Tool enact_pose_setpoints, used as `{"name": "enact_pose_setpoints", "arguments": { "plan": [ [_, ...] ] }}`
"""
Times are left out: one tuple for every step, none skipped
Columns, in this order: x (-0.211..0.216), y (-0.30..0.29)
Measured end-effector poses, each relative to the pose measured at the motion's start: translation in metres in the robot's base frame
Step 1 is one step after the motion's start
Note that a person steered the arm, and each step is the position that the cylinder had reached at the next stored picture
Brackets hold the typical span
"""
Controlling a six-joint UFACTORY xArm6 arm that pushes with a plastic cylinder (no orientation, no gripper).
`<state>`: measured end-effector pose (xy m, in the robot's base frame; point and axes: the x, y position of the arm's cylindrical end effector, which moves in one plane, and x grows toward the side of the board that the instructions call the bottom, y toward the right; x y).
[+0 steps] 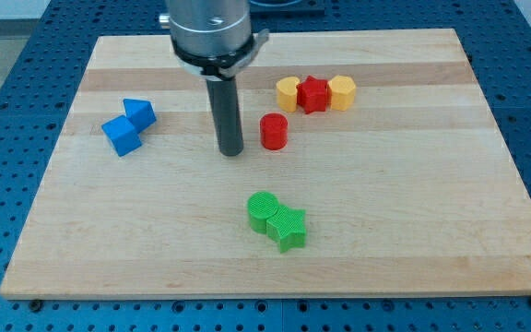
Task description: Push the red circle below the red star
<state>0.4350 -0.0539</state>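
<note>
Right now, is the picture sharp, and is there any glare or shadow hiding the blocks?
Camera view: sharp and evenly lit; no glare on the board; only soft, short shadows under the blocks, hiding none. My tip sits just to the view's left of the red circle; the red star reads clearly.

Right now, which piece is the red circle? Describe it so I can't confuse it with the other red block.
Start at the wooden board and find the row of three blocks near the view's top: yellow, red star, yellow. The red circle stands alone just below and left of that row, with my tip close on its left. It is a plain round cylinder touching nothing, unlike the star.
</note>
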Motion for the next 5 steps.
{"name": "enact_pose_setpoints", "arguments": {
  "plan": [
    [-0.005,0.018],
    [-0.012,0.030],
    [-0.017,0.035],
    [-0.020,0.033],
    [-0.025,0.033]
  ]
}}
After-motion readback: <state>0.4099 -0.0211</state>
